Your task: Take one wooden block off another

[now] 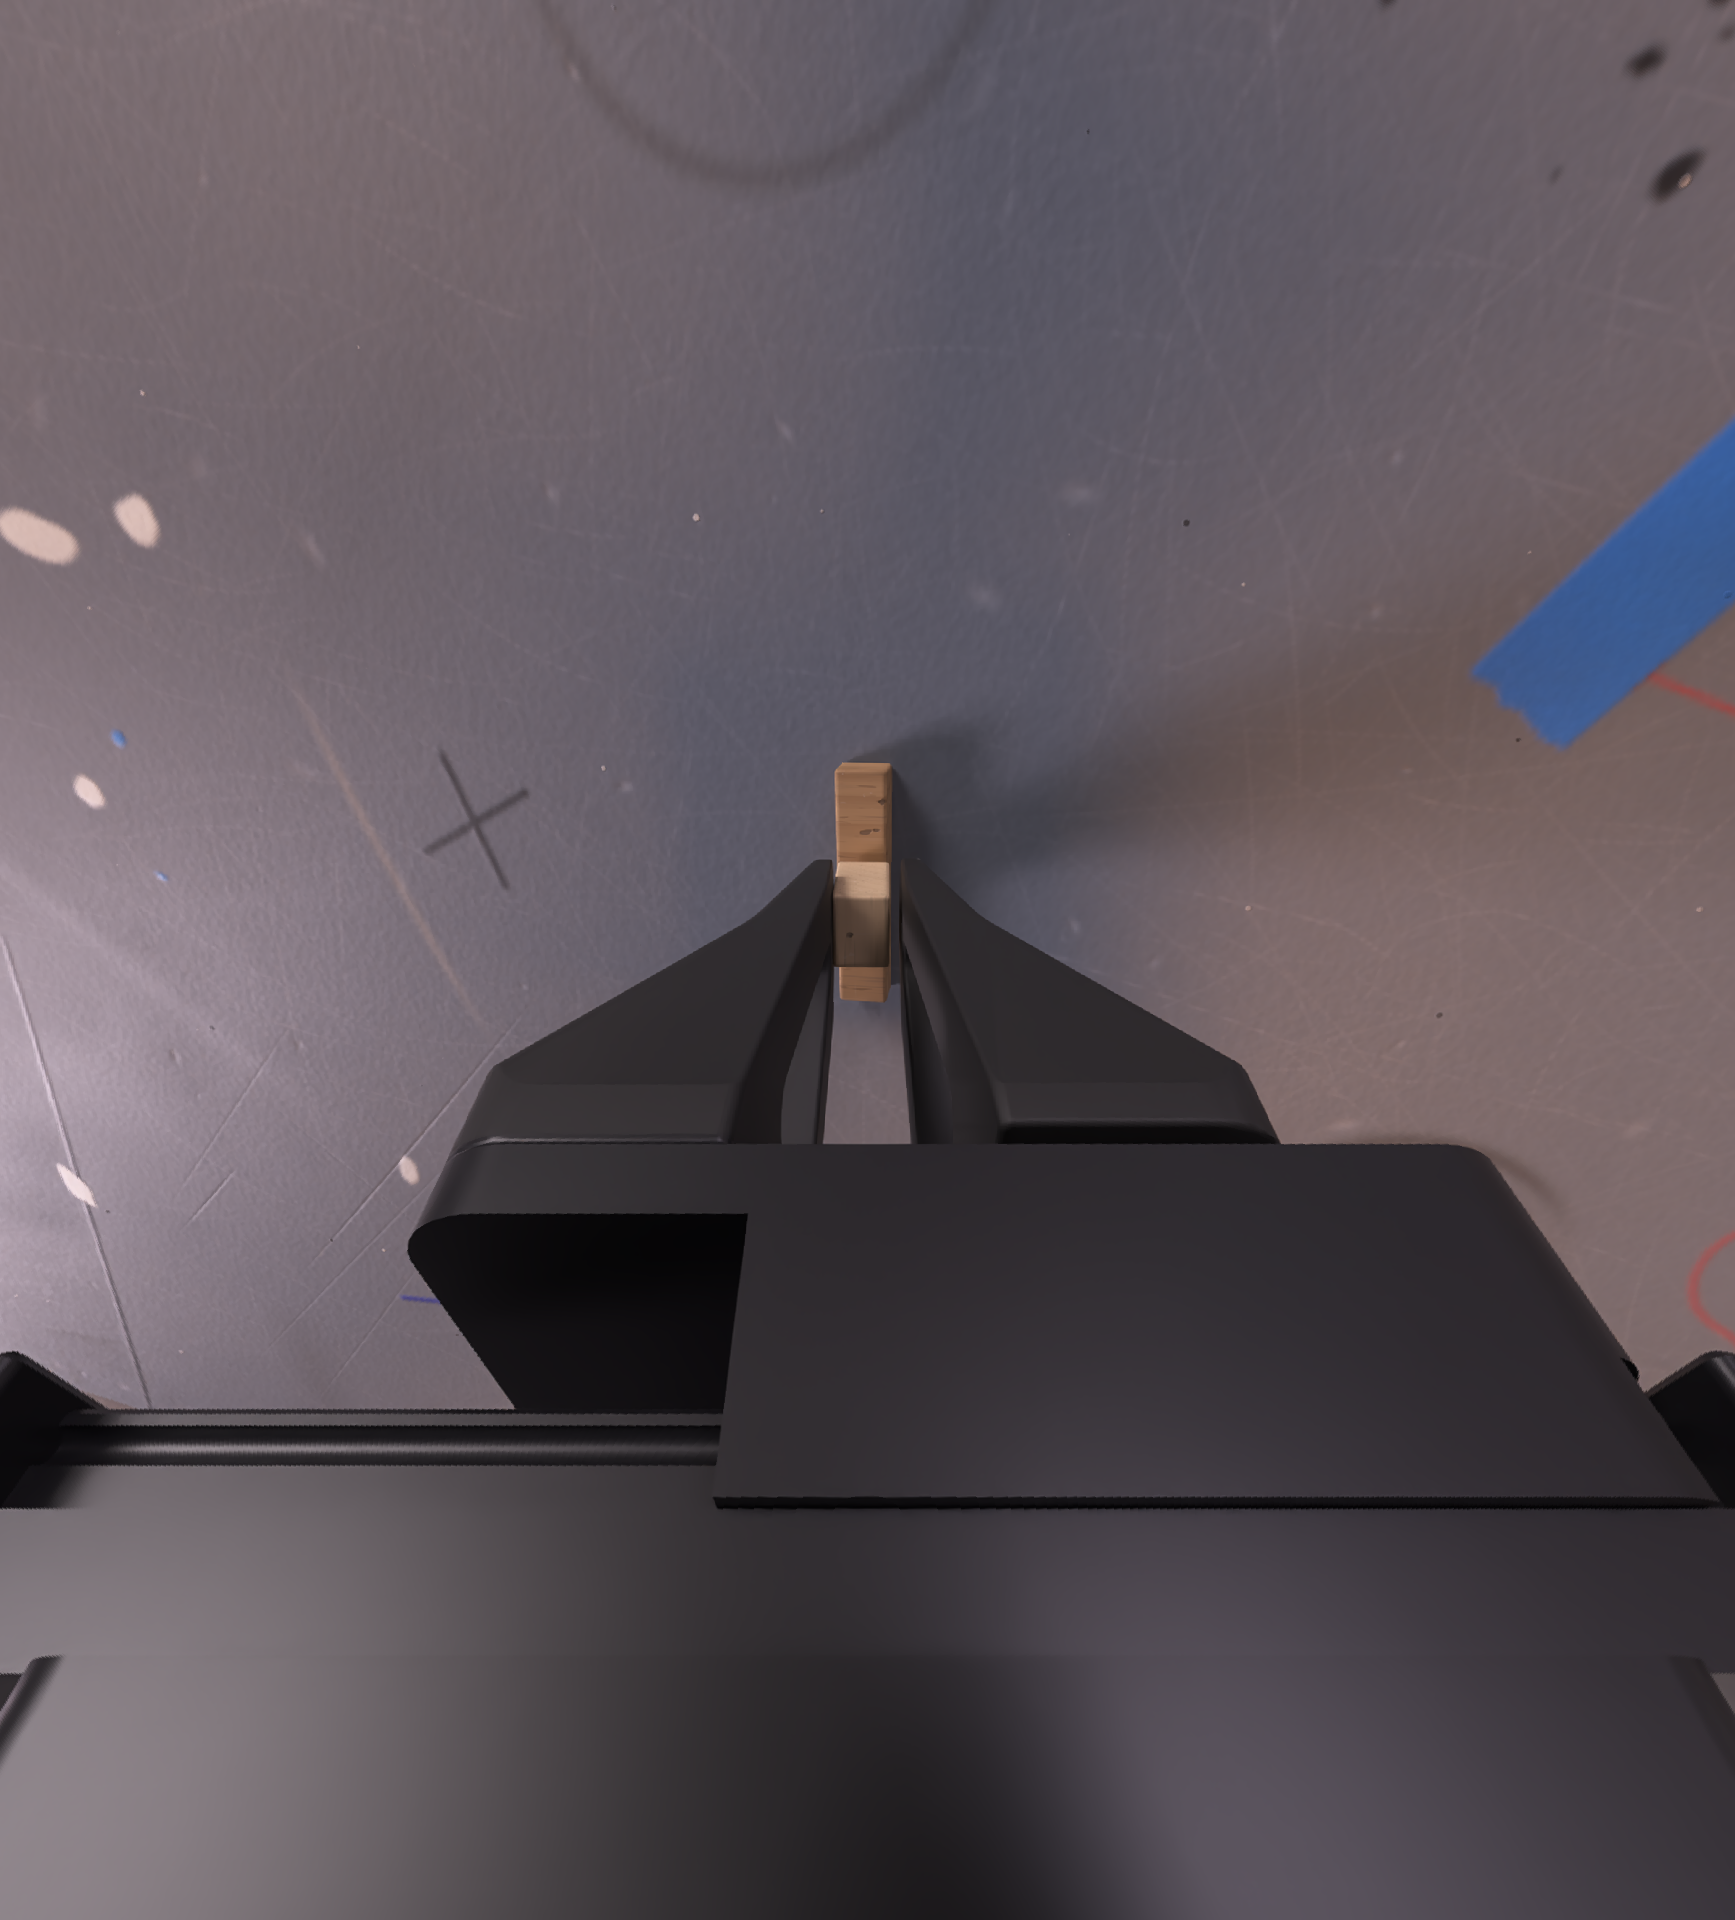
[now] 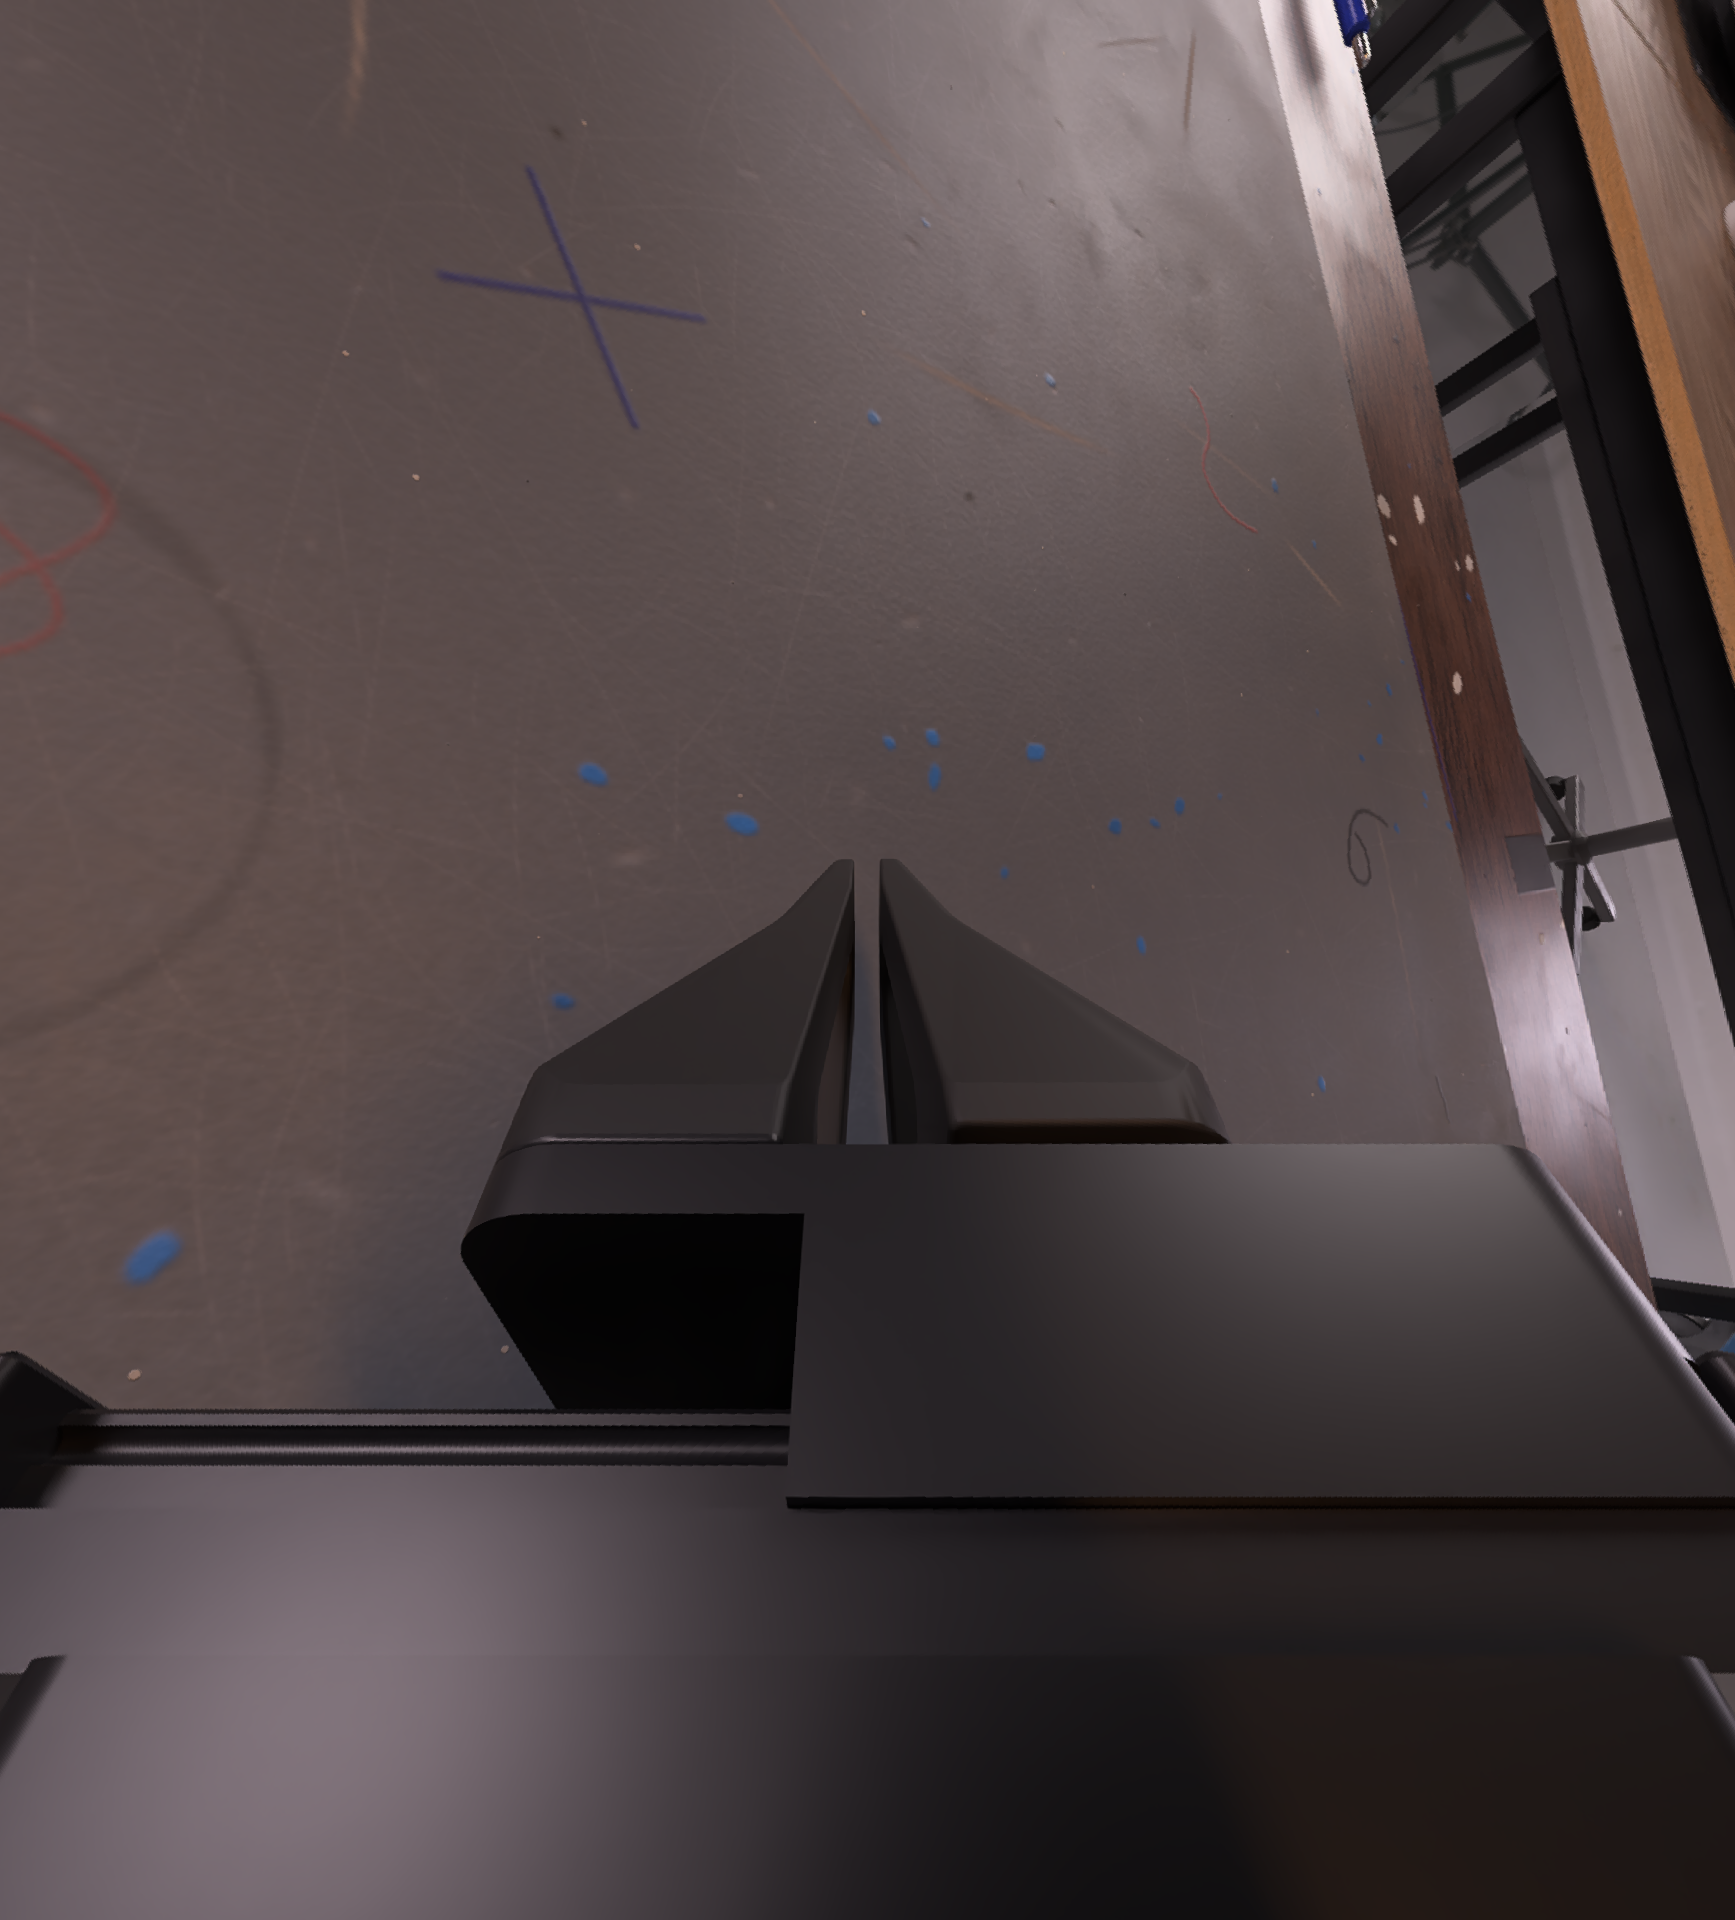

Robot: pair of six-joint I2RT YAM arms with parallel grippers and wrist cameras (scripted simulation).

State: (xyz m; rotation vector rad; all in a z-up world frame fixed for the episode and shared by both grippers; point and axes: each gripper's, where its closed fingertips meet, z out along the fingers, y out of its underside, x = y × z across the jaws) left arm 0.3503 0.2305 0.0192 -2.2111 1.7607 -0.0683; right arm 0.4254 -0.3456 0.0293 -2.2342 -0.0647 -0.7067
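In the left wrist view a small pale wooden block (image 1: 861, 914) sits across the middle of a longer tan wooden block (image 1: 863, 810) that lies flat on the grey table; the longer block's ends stick out beyond and before it. My left gripper (image 1: 865, 883) has its two black fingers on either side of the small upper block, not yet closed on it. Both blocks look low, at the table. In the right wrist view my right gripper (image 2: 867, 868) is shut and empty above bare table; no block shows there.
Grey scuffed table top (image 1: 634, 520) with paint specks and pen marks. A strip of blue tape (image 1: 1663, 582) lies to the right of the blocks. In the right wrist view the table's right edge (image 2: 1414, 520) is near, with a wooden bench (image 2: 1694, 416) beyond.
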